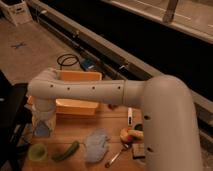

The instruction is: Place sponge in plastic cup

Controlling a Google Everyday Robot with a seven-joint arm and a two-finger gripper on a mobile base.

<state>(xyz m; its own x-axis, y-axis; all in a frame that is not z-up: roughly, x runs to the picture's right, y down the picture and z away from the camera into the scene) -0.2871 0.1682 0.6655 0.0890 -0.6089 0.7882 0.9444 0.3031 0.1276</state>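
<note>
The sponge [41, 131], a small blue-grey block, hangs at the left of the wooden table, and my gripper [42, 125] is shut on it from above. The plastic cup [36, 151], pale green and round, stands just below the sponge near the table's front left corner. A small gap shows between sponge and cup. My white arm [90, 91] reaches from the right across the table and bends down at the left.
A yellow tub [79, 80] sits behind the arm. On the table lie a green vegetable [66, 151], a pale-blue rag [96, 145], a spoon [115, 158], a yellow-orange item [131, 134] and a tan block [139, 150]. The table's left edge is close.
</note>
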